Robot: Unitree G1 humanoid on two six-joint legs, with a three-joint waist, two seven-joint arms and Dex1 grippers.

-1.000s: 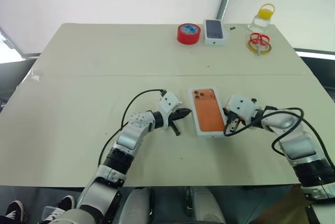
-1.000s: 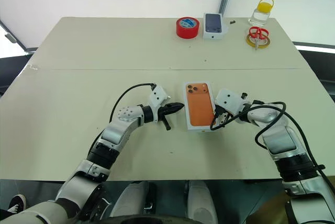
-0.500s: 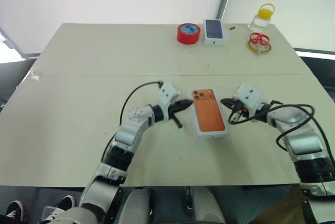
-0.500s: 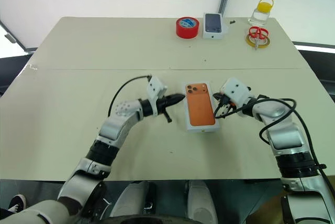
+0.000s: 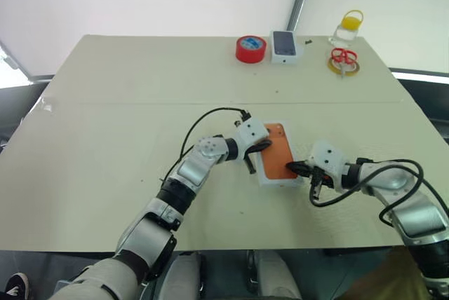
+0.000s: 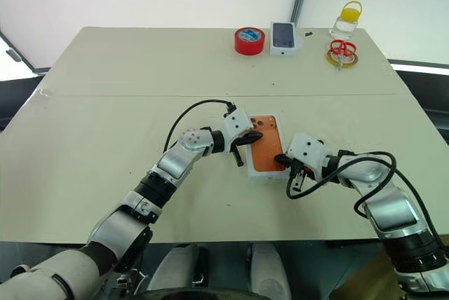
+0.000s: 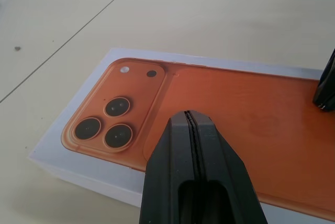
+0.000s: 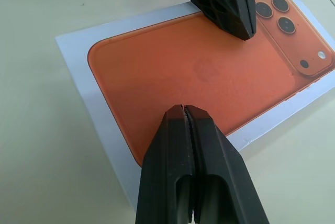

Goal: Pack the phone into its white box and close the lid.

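The white box (image 5: 264, 178) lies at the table's middle, near the front. The phone (image 5: 278, 155) shows orange and back up on its top, flush inside a flat white border (image 8: 78, 62), with dark lenses (image 7: 107, 122) at the far end. I cannot tell the lid apart from the box. My left gripper (image 5: 261, 148) is shut, its tip resting on the orange face near the lens end (image 7: 189, 114). My right gripper (image 5: 291, 167) is shut too, its tip on the orange face at the near right part (image 8: 184, 108). The left fingers (image 8: 230, 4) cross the right wrist view.
At the table's far edge stand a red tape roll (image 5: 250, 48), a small white box picturing a dark phone (image 5: 284, 45), red scissors on a yellow ring (image 5: 343, 57) and a clear jar with a yellow handle (image 5: 347, 25). A seam (image 5: 105, 101) crosses the table.
My left gripper has moved right, from beside the box onto its top. My right gripper has drawn back toward the near right part of the box. Both stayed shut.
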